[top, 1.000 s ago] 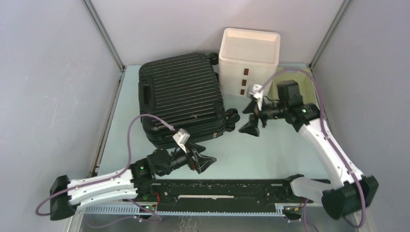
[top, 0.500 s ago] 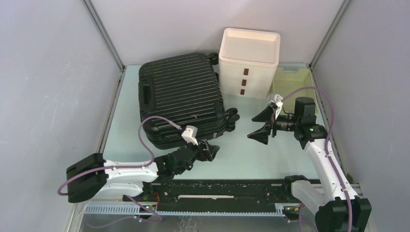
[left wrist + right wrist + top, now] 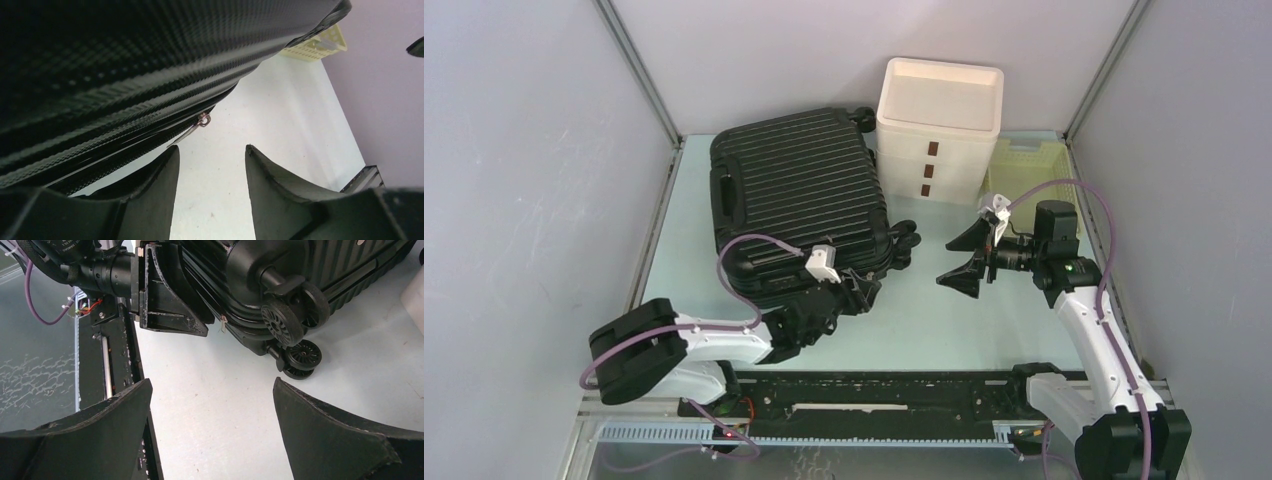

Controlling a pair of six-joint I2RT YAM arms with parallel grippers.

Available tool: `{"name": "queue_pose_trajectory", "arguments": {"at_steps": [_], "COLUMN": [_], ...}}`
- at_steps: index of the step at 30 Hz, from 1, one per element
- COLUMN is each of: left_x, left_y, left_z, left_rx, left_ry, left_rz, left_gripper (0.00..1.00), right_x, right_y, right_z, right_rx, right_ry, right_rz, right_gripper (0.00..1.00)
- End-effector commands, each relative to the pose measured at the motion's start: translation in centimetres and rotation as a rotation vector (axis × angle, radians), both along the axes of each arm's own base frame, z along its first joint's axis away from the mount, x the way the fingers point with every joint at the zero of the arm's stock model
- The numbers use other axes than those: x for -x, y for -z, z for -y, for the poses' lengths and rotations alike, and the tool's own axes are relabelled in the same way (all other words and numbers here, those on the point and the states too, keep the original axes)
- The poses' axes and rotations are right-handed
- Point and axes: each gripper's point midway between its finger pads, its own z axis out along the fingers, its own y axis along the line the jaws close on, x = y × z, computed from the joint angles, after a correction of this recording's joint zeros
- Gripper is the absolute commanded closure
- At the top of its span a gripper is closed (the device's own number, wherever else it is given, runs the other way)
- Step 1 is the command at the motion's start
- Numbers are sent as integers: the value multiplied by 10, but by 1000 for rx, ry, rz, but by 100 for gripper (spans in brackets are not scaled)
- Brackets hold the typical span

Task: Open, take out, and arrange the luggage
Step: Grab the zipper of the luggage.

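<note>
Seen from above, the large black ribbed hard-shell suitcase (image 3: 799, 200) lies flat on the pale blue-green table (image 3: 924, 320), left of centre. Its wheeled end faces right, toward the white three-drawer box (image 3: 939, 120) and the pale yellow slatted basket (image 3: 1024, 160). The left gripper (image 3: 864, 290) is low at the suitcase's near right corner, right against its side wall. From this height it is hard to say whether a finger touches the shell. The right gripper (image 3: 951, 262) hangs over bare table to the right of the wheels, apart from the case, with its fingers spread wide. In the left wrist view the woven-textured black shell fills the upper left. The two dark fingers stand partly apart below it with only table between them, gripping nothing. A small metal zipper pull (image 3: 202, 120) sticks out of the seam just beyond the gap, closer to the left-hand finger. In the right wrist view the wide-set fingers frame empty table. Beyond them are the suitcase's black double caster wheels (image 3: 295, 340), and the left claw is pressed close to the seam beside the same zipper pull.
</note>
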Motion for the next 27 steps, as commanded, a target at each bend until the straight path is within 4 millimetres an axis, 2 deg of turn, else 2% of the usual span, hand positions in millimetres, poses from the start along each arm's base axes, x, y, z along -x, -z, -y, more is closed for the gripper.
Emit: {"name": "queue_pose_trajectory", "arguments": {"at_steps": [1, 9, 13, 17, 19, 27], "left_x": [-21, -29, -28, -28, -26, -32], "left_y": [-25, -18, -16, 6, 11, 12], "left_z": [11, 0, 4, -10, -18, -15], "left_rx": [82, 95, 47, -16, -30, -88], "left_ry": [-43, -135, -159, -259, -297, -344], "left_rz": [53, 99, 137, 71, 69, 62], "left_gripper": [45, 51, 47, 44, 43, 42], "right_x": [-5, -5, -6, -6, -6, -4], "right_y": [-6, -4, -3, -3, -4, -2], "right_z": [0, -1, 0, 0, 0, -2], "right_rx": [4, 10, 13, 16, 17, 25], "right_ry": [-3, -7, -6, -5, -5, -14], "right_rz": [43, 42, 42, 48, 52, 55], "right_gripper": [0, 0, 0, 0, 0, 0]}}
